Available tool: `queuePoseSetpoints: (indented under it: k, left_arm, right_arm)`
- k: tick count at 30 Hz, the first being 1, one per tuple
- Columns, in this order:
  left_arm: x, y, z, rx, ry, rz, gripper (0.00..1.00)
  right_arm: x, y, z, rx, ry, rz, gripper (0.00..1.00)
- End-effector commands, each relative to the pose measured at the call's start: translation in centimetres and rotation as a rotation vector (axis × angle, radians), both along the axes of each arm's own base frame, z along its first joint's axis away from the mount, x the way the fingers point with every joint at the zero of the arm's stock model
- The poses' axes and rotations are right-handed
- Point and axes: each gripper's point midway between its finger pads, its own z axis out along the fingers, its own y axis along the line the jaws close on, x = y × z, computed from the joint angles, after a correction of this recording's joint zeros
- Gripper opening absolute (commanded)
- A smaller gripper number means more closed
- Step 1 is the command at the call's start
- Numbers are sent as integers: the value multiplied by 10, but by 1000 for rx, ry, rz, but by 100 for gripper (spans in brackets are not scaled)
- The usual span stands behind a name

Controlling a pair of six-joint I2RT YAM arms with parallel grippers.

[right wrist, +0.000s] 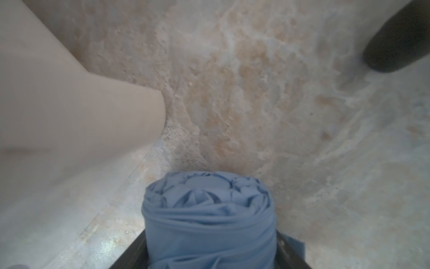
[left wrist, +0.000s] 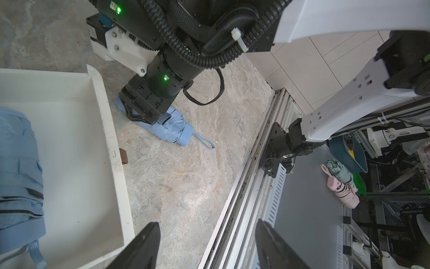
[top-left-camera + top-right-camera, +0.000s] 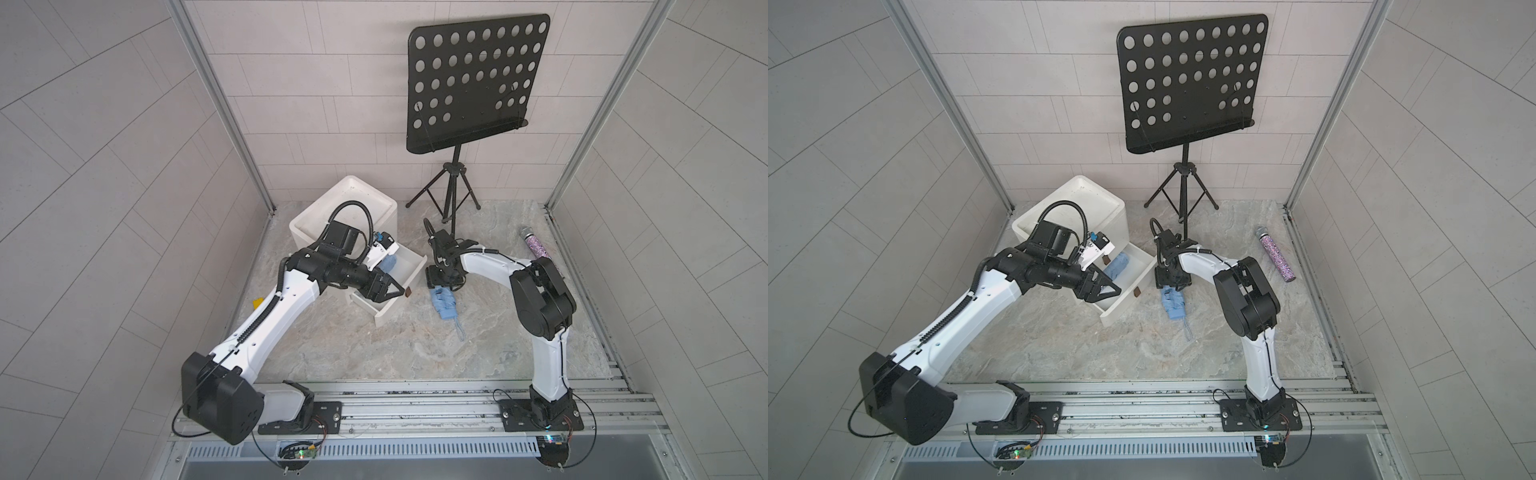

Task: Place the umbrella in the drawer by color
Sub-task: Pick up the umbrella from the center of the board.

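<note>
A folded blue umbrella (image 3: 444, 306) (image 3: 1173, 306) lies on the marble floor to the right of the open white drawer (image 3: 409, 266) (image 3: 1144, 272). My right gripper (image 3: 442, 286) (image 3: 1170, 284) points down onto its far end. In the right wrist view the umbrella (image 1: 209, 221) fills the gap of that gripper (image 1: 209, 256), cloth touching both fingers. Another blue umbrella (image 3: 390, 263) (image 2: 18, 167) lies inside the drawer. My left gripper (image 3: 401, 289) (image 2: 208, 226) hangs open over the drawer's front corner, holding nothing.
The white cabinet (image 3: 345, 208) stands behind the drawer. A black music stand (image 3: 457, 187) is at the back and a glittery microphone (image 3: 540, 249) lies at the right. The drawer's brown handle (image 2: 124, 156) sticks out. Beyond the rail lie pink (image 2: 342, 191) and green (image 2: 337, 170) umbrellas.
</note>
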Motion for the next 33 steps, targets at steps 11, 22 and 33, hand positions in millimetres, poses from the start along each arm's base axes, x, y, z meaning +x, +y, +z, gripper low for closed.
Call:
queuePoseSetpoints:
  k: [11,22,33]
  left_arm:
    - [-2,1,13,-3,-43,-8,71]
    - [18,11,47,29,-155,84,79]
    - [43,5,98,-101,-226,212,89]
  right_arm:
    - [-22,-11,32,50,-35,-43,39]
    - [-17,-10,181,232,-309,-84,34]
    - [-4,41,303,614,-476,-98,33]
